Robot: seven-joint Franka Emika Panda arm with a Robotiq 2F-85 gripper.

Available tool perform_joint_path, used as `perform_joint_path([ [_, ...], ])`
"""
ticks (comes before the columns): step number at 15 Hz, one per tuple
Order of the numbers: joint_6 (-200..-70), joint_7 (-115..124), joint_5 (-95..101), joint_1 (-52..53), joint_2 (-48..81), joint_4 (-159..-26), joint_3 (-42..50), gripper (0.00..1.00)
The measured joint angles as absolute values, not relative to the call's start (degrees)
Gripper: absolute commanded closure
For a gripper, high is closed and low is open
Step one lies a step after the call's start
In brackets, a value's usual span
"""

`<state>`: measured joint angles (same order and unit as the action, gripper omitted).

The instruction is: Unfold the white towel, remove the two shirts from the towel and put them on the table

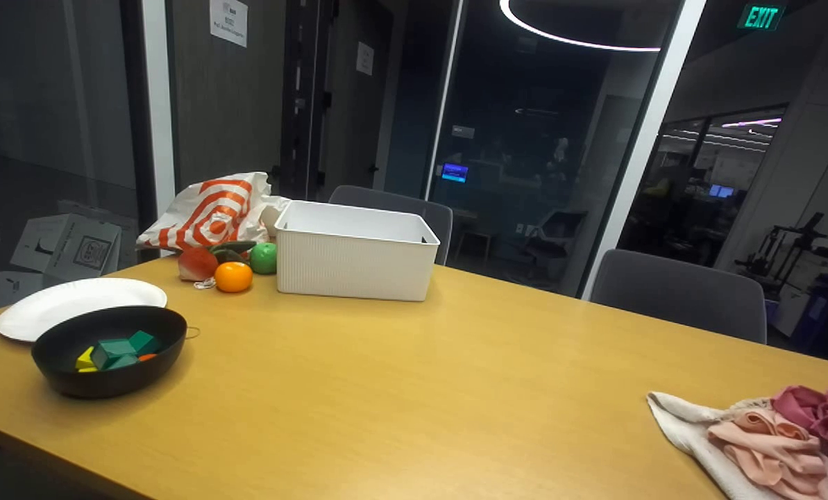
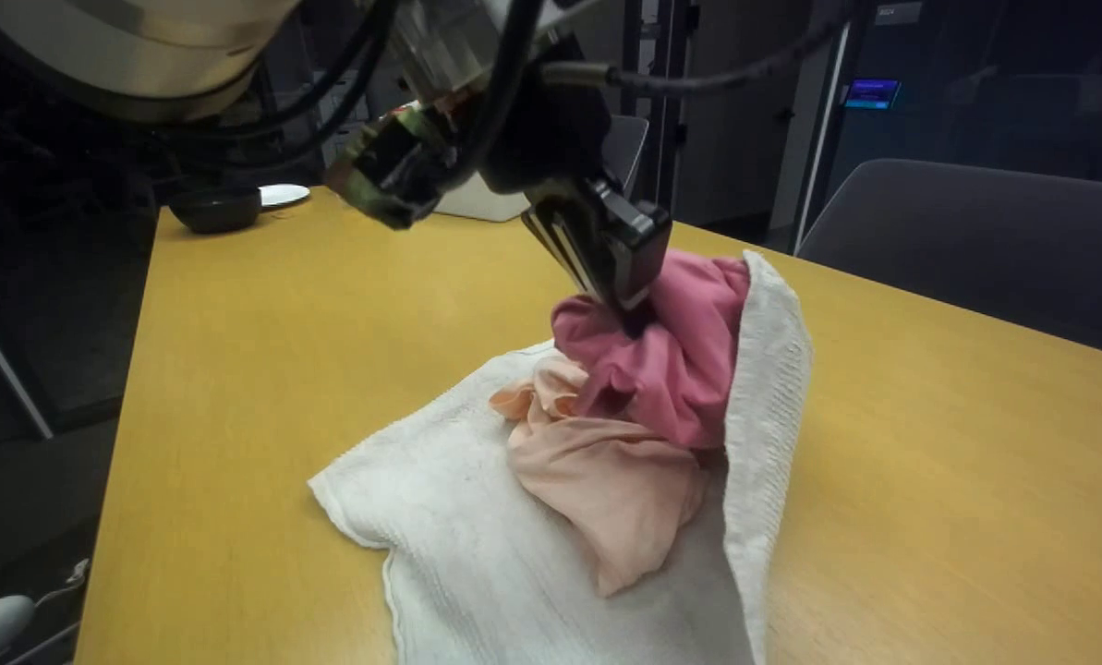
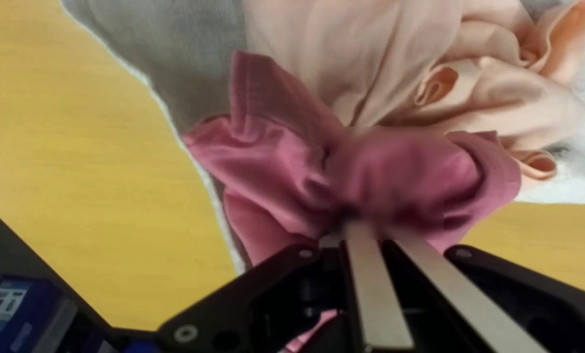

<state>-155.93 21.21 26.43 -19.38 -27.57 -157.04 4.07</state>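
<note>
The white towel (image 2: 477, 536) lies opened out on the table, one side standing up as a fold. It also shows in an exterior view (image 1: 691, 430) and the wrist view (image 3: 194, 54). A crumpled peach shirt (image 2: 606, 489) lies on the towel; it also shows in the wrist view (image 3: 351, 44). A dark pink shirt (image 2: 689, 379) is bunched beside and partly over it, against the raised fold; it fills the middle of the wrist view (image 3: 272, 162). My gripper (image 2: 638, 319) points down into the pink shirt. Its fingers (image 3: 366, 228) are close together on bunched pink cloth; the tips are blurred.
A black bowl (image 1: 112, 351) with coloured blocks and a white plate (image 1: 80, 305) stand at the table's far end. A white bin (image 1: 355, 253), toy fruit (image 1: 233, 277) and a plastic bag (image 1: 212, 212) are nearby. Grey chairs (image 2: 985, 240) stand along the table edge.
</note>
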Motion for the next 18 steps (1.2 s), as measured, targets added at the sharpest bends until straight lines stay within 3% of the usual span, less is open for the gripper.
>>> perform_joint_path([
  [18,-157.45,-1.95,5.5,17.25,-35.34,-155.01,-5.41,0.99],
])
